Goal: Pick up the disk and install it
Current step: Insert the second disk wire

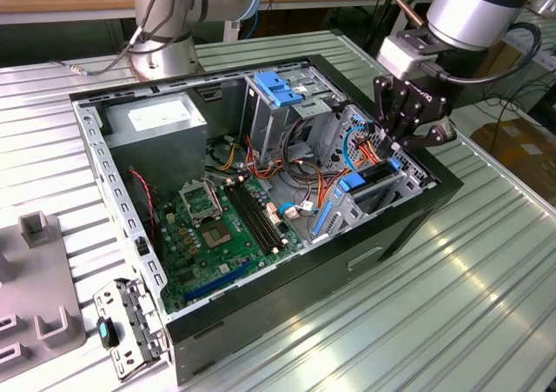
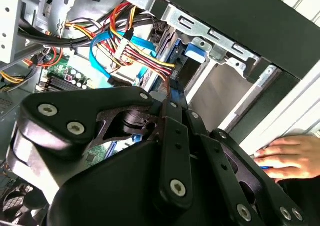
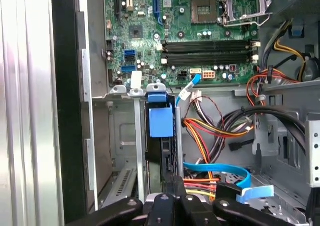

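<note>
End effector [image 1: 415, 140], right of centre in the exterior view, lowered over the drive bay of the open computer case [image 1: 261, 305] on the table [image 1: 486, 288]. Disk [image 3: 161, 121] seated upright in the bay slot. Fingers are shut. A hand [image 2: 292, 158] rests at the case edge.

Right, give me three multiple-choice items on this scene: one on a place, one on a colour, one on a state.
1. The black robot tool hangs over: A) the grey metal drive bay; B) the middle of the case; C) a spot outside the case.
2. The flat circuit board is: A) red; B) green; C) white.
3. The black metal computer case is: A) closed; B) standing upright; C) lying open.
Answers: 1 A, the exterior view shows it above the bay; 2 B, it is green in the exterior and first wrist views; 3 C, its insides show from above.
</note>
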Controlling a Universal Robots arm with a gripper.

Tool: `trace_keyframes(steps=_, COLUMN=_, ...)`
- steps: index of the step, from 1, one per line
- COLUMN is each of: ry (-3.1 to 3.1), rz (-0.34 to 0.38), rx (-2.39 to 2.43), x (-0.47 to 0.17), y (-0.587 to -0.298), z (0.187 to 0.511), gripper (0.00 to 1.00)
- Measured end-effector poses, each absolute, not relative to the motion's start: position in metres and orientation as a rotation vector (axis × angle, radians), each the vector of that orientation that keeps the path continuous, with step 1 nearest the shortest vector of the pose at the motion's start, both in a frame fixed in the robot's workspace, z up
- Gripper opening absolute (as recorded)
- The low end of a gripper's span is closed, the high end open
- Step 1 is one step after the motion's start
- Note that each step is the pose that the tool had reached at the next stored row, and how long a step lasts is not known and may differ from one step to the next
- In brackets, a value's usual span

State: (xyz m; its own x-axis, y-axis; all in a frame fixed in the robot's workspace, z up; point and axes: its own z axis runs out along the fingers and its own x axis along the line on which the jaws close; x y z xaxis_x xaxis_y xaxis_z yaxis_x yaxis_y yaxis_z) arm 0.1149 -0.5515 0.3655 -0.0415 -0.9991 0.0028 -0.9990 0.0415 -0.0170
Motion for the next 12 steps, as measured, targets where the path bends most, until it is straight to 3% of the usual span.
trace_keyframes(steps=12, ry=2.264, rz=-0.013, rx=-2.172, x=0.111, y=-0.546, z=0.385, gripper=0.11)
